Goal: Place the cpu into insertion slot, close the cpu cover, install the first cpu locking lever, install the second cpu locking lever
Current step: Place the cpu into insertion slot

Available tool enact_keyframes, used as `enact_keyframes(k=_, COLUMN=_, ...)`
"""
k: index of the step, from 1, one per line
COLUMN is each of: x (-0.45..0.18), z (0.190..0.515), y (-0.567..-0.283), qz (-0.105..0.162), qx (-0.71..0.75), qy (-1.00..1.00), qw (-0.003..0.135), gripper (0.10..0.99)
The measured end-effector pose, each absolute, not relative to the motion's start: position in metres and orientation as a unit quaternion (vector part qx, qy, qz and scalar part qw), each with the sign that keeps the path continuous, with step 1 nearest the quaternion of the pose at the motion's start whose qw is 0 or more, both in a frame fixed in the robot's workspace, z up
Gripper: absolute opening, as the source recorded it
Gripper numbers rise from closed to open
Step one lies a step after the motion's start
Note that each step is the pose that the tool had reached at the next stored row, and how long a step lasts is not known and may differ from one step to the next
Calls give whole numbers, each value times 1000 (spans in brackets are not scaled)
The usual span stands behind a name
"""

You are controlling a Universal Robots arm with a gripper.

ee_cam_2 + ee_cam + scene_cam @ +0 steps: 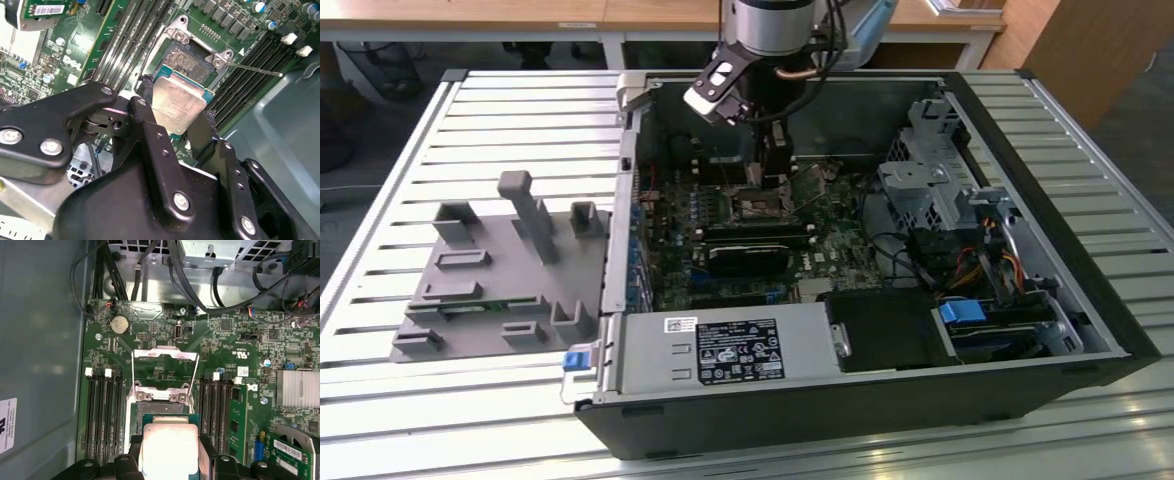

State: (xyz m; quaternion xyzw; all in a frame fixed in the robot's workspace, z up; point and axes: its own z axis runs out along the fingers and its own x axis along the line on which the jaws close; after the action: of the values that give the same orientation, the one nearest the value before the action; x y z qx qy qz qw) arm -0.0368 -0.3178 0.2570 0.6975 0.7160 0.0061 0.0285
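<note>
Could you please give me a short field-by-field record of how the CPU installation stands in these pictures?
gripper: shut on the cpu, inside the open computer case
cpu: gripped by two opposite edges, metal top showing, poised at the insertion slot, not seated
insertion slot: empty, dark pin field exposed
cpu cover: swung open, away from the slot
locking lever: one thin rod, released, sticking out across the memory slots
</note>
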Motion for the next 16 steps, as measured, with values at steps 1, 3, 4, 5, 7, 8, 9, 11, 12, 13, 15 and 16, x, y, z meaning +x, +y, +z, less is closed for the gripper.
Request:
enact_keyframes(k=1, x=-37, z=256, y=-317, qz=6, qx=698, qy=715, qw=29, gripper=525)
enact_keyframes(k=3, x=-37, z=254, y=-316, qz=6, qx=700, qy=714, qw=28, gripper=525)
enact_keyframes(k=4, x=-38, z=253, y=-315, qz=6, qx=700, qy=713, qw=28, gripper=525)
enact_keyframes(k=5, x=-38, z=251, y=-315, qz=6, qx=700, qy=713, qw=29, gripper=525)
enact_keyframes(k=7, x=-39, z=249, y=-314, qz=6, qx=700, qy=713, qw=29, gripper=525)
enact_keyframes(k=8, x=-39, z=247, y=-314, qz=6, qx=700, qy=713, qw=28, gripper=525)
enact_keyframes(k=9, x=-40, z=246, y=-313, qz=6, qx=700, qy=713, qw=29, gripper=525)
enact_keyframes(k=11, x=-40, z=243, y=-312, qz=6, qx=700, qy=713, qw=28, gripper=525)
enact_keyframes(k=12, x=-40, z=242, y=-312, qz=6, qx=700, qy=713, qw=29, gripper=525)
enact_keyframes(k=13, x=-40, z=241, y=-312, qz=6, qx=700, qy=713, qw=28, gripper=525)
enact_keyframes(k=15, x=-40, z=240, y=-311, qz=6, qx=700, qy=713, qw=29, gripper=525)
enact_keyframes(k=16, x=-41, z=239, y=-311, qz=6, qx=700, qy=713, qw=29, gripper=525)
